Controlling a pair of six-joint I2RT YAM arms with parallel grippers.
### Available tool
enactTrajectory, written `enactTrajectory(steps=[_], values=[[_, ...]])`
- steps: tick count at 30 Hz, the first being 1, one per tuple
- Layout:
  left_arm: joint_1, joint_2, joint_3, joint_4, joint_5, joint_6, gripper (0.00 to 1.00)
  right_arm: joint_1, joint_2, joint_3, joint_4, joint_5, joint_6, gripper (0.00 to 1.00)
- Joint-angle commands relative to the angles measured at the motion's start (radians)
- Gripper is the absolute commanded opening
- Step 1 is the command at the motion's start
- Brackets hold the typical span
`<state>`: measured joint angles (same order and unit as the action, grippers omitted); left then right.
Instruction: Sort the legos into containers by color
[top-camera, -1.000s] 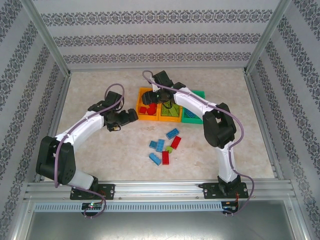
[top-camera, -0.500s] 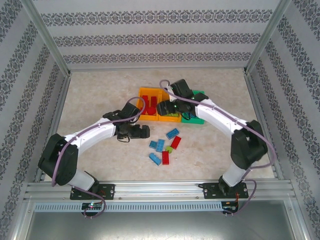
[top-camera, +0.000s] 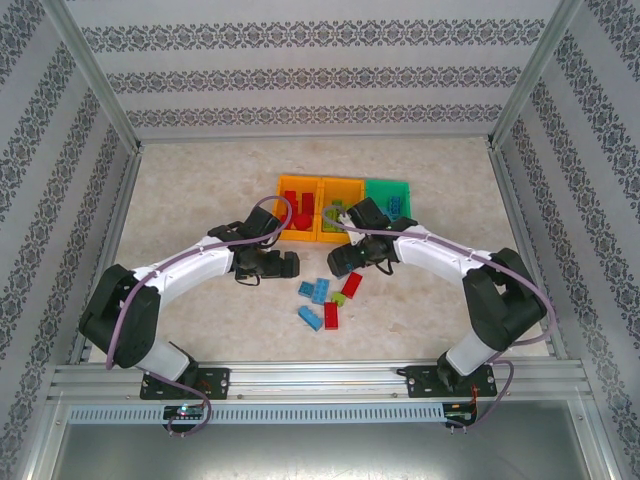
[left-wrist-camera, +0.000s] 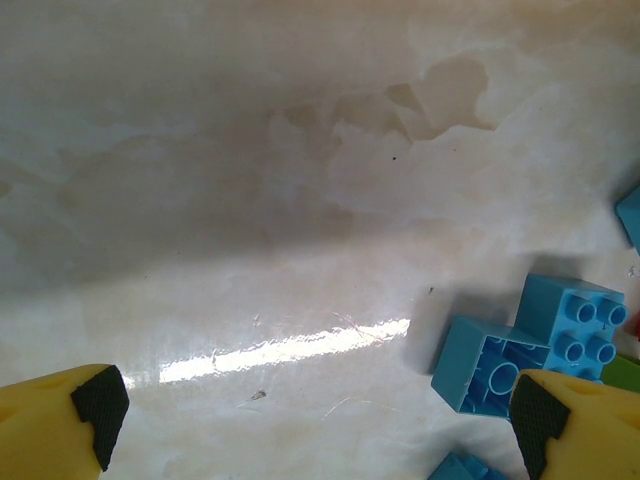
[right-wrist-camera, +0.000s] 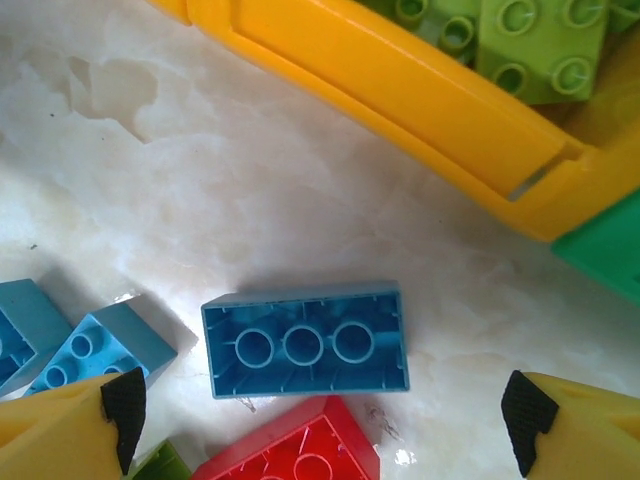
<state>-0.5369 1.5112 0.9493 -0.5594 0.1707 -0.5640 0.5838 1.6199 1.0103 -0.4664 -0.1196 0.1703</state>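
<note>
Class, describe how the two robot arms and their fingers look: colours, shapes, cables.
Both the left arm and right arm have white shells joined by chunky black joints, with a purple cable looping loosely along each. On the left gripper and right gripper, the fingers are yellow, tipped with black textured pads.

Overhead rear view, wrist close-ups, perhaps sharing legos (left-wrist-camera: 570, 320)

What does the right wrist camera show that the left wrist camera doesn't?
Right wrist: the open right tool over an upside-down blue brick, a red brick, and the orange bin's wall with lime green bricks inside. Left wrist: the open left tool, near a blue brick lying upside down beside a studs-up blue one. Both: marbled tabletop.
</note>
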Motion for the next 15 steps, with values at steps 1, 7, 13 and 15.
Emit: enactTrajectory(steps=[1,7,13,15], values=[[-0.004,0.006,0.023,0.016,-0.018,0.007,1.00,0.013,0.052,0.032,0.007,0.011,-0.032,0.95],[-0.003,0.003,0.021,0.012,-0.023,0.008,1.00,0.032,0.109,0.058,-0.011,0.010,-0.053,0.96],[-0.003,0.008,0.031,0.009,-0.025,0.012,1.00,0.039,0.152,0.079,-0.006,0.025,-0.056,0.93],[-0.004,0.012,0.033,0.007,-0.026,0.012,1.00,0.046,0.175,0.098,-0.018,0.038,-0.063,0.90]])
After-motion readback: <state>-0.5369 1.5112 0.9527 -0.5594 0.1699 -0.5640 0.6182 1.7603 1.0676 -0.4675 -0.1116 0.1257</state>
